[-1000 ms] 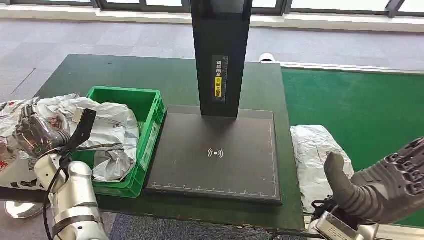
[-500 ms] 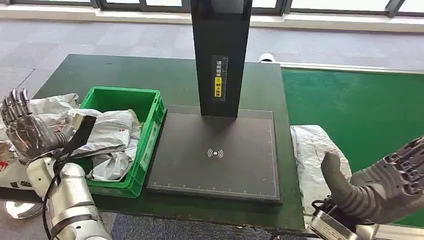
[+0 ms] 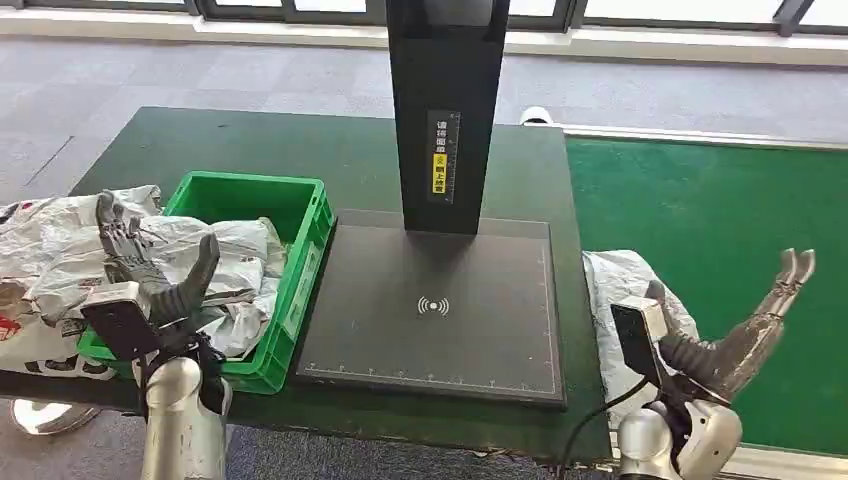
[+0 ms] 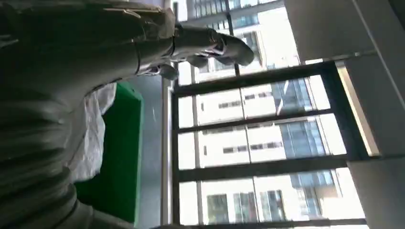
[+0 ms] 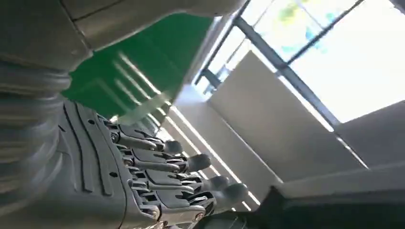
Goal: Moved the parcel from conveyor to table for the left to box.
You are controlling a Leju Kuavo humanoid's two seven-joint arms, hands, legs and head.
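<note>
- Since the picture of half a second ago, the left hand (image 3: 150, 268) has turned and come in over the near left part of the green crate (image 3: 300, 215); before it was raised outside the crate's left wall, and now its fingers are close together, pointing up, with nothing between them.
- Right hand (image 3: 745, 325) has also changed: earlier its thumb stood up with the fingers bunched at the picture's right edge, now the fingers are stretched toward 2 o'clock, flat and close together, and it holds nothing.
- In the right wrist view the fingers (image 5: 157, 167) of this hand lie side by side, straight, and grip nothing.
- The parcel (image 3: 625, 300), a silver-grey wrinkled bag, lies on the green conveyor (image 3: 720, 210) at its near left edge, just beside the dark green table (image 3: 300, 150). It has not moved between the pictures.
- The right hand is above the conveyor at 3 o'clock from the parcel; whether it touches the parcel I cannot tell, because the wrist hides the near part.
- The crate stands on the left side of the table and holds several crumpled bags (image 3: 240, 250); more bags (image 3: 50, 240) are piled outside it at 9 o'clock.
- A black scanning plate (image 3: 435, 300) lies in the table's middle, touching the crate's right wall, and a black post (image 3: 445, 110) rises from its far edge with a yellow label.
</note>
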